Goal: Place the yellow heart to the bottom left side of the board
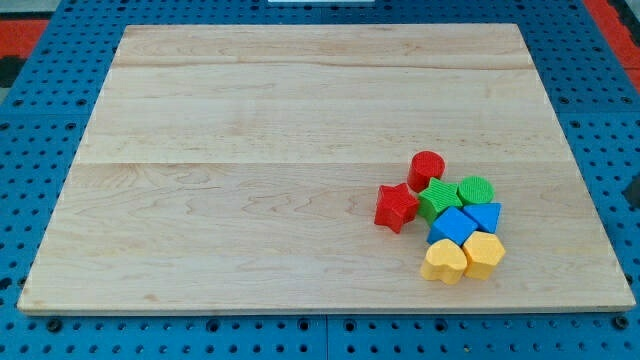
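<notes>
The yellow heart (443,262) lies at the lower right of the wooden board (250,150), at the bottom of a tight cluster of blocks. It touches a yellow hexagon (484,253) on its right and a blue cube (451,226) above it. My tip just shows at the right edge of this view.
The cluster also holds a red cylinder (427,168), a red star (396,207), a green star (438,198), a green cylinder (476,190) and a blue triangle (485,216). A blue pegboard (40,150) surrounds the board. My dark tip (634,190) shows at the view's right edge.
</notes>
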`<state>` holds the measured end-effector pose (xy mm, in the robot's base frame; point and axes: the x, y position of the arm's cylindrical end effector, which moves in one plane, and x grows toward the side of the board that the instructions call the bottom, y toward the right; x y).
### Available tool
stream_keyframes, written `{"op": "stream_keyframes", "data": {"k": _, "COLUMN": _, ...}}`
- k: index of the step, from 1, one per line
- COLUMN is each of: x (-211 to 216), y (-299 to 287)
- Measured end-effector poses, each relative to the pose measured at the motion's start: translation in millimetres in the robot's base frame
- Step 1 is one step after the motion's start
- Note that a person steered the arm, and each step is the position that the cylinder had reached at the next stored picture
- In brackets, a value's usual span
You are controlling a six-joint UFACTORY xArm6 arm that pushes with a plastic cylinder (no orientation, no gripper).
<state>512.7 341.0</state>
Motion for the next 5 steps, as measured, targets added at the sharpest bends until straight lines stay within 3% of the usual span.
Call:
{"op": "stream_keyframes", "data": {"k": 1, "x": 62.7, "y": -3.6}}
{"op": "stream_keyframes", "data": {"k": 2, "x": 93.5, "y": -48.2}}
{"op": "stream_keyframes", "data": {"k": 3, "x": 58.5, "y": -100.2}}
{"op": "stream_keyframes", "data": {"k": 5, "x": 56.4, "y": -198.6}}
